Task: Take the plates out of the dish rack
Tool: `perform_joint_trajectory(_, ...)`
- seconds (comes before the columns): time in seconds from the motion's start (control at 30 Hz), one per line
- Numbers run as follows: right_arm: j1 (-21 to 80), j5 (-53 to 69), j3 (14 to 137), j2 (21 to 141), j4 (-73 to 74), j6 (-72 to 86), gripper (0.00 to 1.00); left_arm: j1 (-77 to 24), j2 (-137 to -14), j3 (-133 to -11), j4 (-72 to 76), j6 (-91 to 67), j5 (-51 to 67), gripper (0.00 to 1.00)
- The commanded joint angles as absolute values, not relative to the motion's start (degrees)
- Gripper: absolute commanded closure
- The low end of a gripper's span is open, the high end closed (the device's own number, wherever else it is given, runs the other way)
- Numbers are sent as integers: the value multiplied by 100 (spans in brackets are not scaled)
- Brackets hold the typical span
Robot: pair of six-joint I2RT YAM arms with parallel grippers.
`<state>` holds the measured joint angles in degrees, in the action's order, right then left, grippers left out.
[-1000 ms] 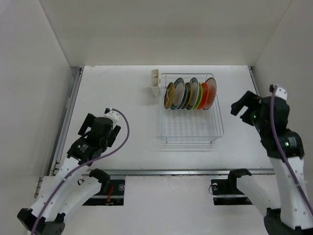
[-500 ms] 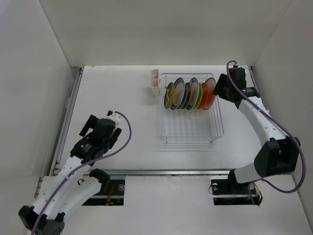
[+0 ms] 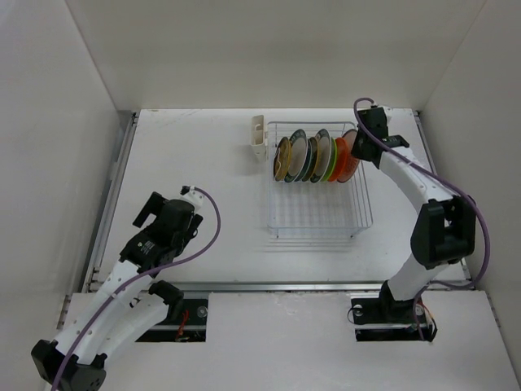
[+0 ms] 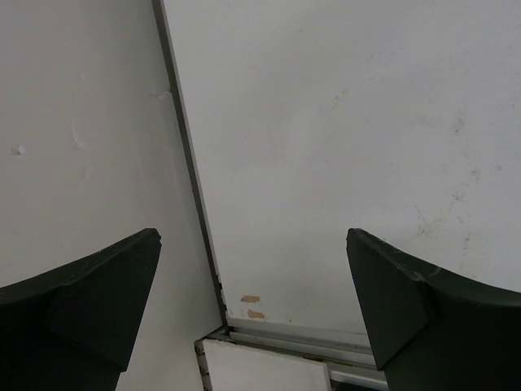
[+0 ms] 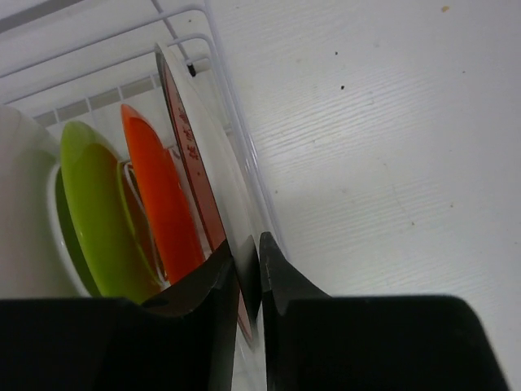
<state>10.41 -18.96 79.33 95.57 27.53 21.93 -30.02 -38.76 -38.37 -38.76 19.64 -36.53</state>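
Observation:
The dish rack [image 3: 319,235] stands at the back right of the table, with a row of plates [image 3: 313,156] upright in its far half. The rightmost plate [image 3: 350,155] is white with an orange-red face. My right gripper [image 3: 360,149] reaches down at the rack's right side and is shut on this plate's [image 5: 203,138] top rim, one jaw on each face [image 5: 247,244]. Beside it stand an orange plate [image 5: 159,195] and a lime green plate [image 5: 98,212]. My left gripper [image 3: 167,208] hovers open over bare table at the left [image 4: 252,240], holding nothing.
A cream utensil cup [image 3: 260,137] hangs on the rack's back left corner. The rack's wire wall [image 5: 220,49] runs right beside the gripped plate. White walls close in the table on three sides, and a dark rail [image 4: 191,187] runs along its left edge.
My right arm swung from the right side of the table to the rack and its jaws closed on the rightmost plate's rim. The left arm shifted only slightly.

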Motion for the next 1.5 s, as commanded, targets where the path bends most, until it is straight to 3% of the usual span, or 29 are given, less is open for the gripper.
perform_joint_trajectory(0.0, 1282, -2809, 8323, 9528, 2566, 2215, 95, -3032, -3814, -3823, -3744, 2039, -3806, 0)
perform_joint_trajectory(0.07, 1414, -3215, 8384, 9326, 2706, 2215, 100, -3032, -3814, -3876, -3744, 2039, -3806, 0)
perform_joint_trajectory(0.37, 2073, -5421, 8937, 8412, 2908, 1697, 100, -3032, -3814, -4042, -3805, 1978, -3744, 0)
perform_joint_trajectory(0.63, 2557, -5582, 9247, 7490, 3506, 1644, 100, -3032, -3814, -4411, -4209, 1740, -3270, 0)
perform_joint_trajectory(0.77, 2953, -4171, 8808, 6883, 3429, 2012, 100, -3032, -3875, -4710, -4430, 1530, -2971, 0)
perform_joint_trajectory(0.83, 3084, -2359, 8231, 6672, 3061, 2065, 100, -3032, -3928, -4895, -4561, 1345, -2831, 0)
perform_joint_trajectory(0.97, 3471, -152, 7193, 6408, 1534, 2250, 100, -3032, -4061, -5369, -4877, 1011, -2418, 0)
perform_joint_trajectory(1.1, 3867, 105, 6847, 6512, 1135, 2495, 100, -3032, -4350, -6080, -5203, 880, -1819, 0)
perform_joint_trajectory(1.3, 4061, 237, 6470, 6618, 853, 2697, 100, -3032, -5281, -7627, -5791, 817, 24, 0)
perform_joint_trajectory(1.47, 4113, 703, 6118, 6531, 405, 2909, 100, -2980, -6187, -8025, -6126, 1080, 781, 0)
